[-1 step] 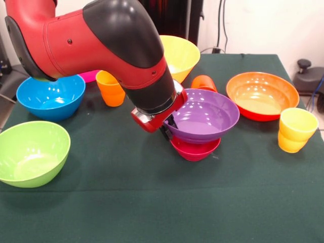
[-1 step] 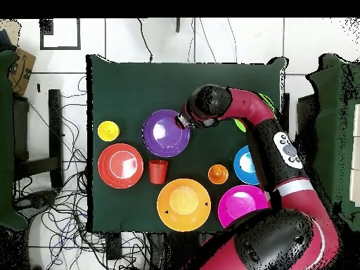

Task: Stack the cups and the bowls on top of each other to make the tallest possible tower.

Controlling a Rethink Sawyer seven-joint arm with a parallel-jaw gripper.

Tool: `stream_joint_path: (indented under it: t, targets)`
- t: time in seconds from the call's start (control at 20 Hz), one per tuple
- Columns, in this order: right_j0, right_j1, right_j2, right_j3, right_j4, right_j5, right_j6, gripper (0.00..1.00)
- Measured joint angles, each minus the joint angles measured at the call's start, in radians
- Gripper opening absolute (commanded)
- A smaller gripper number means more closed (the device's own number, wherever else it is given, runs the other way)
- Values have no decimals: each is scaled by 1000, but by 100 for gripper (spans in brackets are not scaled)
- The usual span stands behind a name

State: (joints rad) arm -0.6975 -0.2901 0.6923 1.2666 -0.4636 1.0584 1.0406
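A wide purple bowl (image 1: pixel 205 114) (image 2: pixel 166 133) rests on a small magenta-red bowl (image 1: pixel 195 149), forming a two-piece tower mid-table. My gripper (image 1: pixel 168 129) (image 2: pixel 184 122) is shut on the purple bowl's rim, on the left in the front view, with one dark finger (image 1: pixel 166 132) against the outer wall. A red-orange cup (image 1: pixel 204 82) (image 2: pixel 158 171) lies on its side just behind the tower. An orange ribbed cup (image 1: pixel 110 88) (image 2: pixel 218 174) and a yellow cup (image 1: pixel 296 129) (image 2: pixel 108 131) stand apart. The magenta-red bowl is hidden in the overhead view.
Loose bowls ring the tower: yellow (image 1: pixel 179 53) (image 2: pixel 183 204), orange-red (image 1: pixel 262 93) (image 2: pixel 120 165), blue (image 1: pixel 50 96) (image 2: pixel 244 163), green (image 1: pixel 30 152), and pink (image 2: pixel 239 204), which is mostly hidden behind the arm in the front view. The arm covers the table's upper left.
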Motion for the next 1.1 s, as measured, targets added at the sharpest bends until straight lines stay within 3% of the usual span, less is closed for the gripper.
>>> stream_joint_path:
  t: [1.1]
  targets:
    - [47, 11, -1, -70, -10, 23, 0, 0]
